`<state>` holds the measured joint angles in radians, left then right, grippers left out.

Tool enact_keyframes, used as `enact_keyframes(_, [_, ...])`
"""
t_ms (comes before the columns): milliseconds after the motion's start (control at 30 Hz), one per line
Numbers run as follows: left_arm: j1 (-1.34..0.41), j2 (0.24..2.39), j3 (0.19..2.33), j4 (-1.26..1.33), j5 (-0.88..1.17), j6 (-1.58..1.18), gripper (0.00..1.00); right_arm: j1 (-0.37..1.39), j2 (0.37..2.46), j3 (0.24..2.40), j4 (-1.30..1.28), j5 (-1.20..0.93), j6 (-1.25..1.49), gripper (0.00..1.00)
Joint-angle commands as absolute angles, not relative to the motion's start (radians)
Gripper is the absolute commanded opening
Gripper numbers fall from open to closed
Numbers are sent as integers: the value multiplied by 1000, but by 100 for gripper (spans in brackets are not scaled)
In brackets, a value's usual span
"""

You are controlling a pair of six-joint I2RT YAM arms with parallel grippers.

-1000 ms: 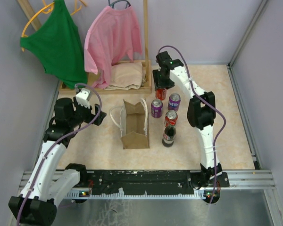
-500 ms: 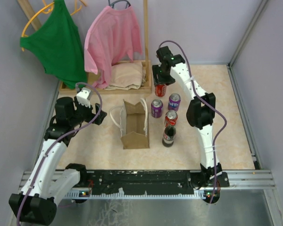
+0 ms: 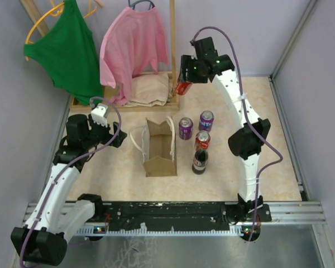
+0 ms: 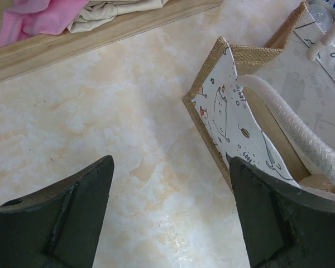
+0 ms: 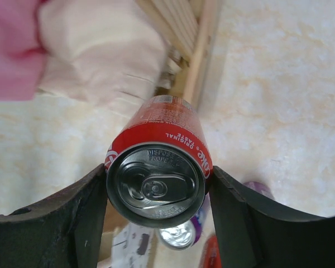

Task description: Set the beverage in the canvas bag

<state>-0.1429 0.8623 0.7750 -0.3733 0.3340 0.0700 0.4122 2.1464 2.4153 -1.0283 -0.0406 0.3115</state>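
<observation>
The tan-brown canvas bag (image 3: 159, 146) with white loop handles stands open in the middle of the table; it also shows in the left wrist view (image 4: 257, 120). My right gripper (image 3: 185, 84) is shut on a red cola can (image 3: 183, 87) and holds it high in the air above the back of the table; in the right wrist view the can (image 5: 156, 167) sits between both fingers. My left gripper (image 3: 116, 138) is open and empty, just left of the bag, over bare table (image 4: 167, 223).
Two purple cans (image 3: 185, 128) (image 3: 206, 120), a red can (image 3: 202, 140) and a dark cola bottle (image 3: 199, 161) stand right of the bag. A wooden rack (image 3: 123, 103) with folded beige cloth, a pink shirt and a green shirt stands at the back left.
My right gripper has lifted the red cola can off the table and raised it up and back. The left arm has not moved.
</observation>
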Motion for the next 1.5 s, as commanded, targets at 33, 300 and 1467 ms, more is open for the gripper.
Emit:
enact_keyframes(33, [-136,870,774,-335,356,55,89,445,1960,2453,-842,-189,388,0])
enact_keyframes(300, [-135,875,774,-330,362,50,89,585,1906,2466,-856,-168,408,0])
enact_keyframes(1467, [-136,883,756,-324,387,44,89,905,1766,2138,-1026,127,382,0])
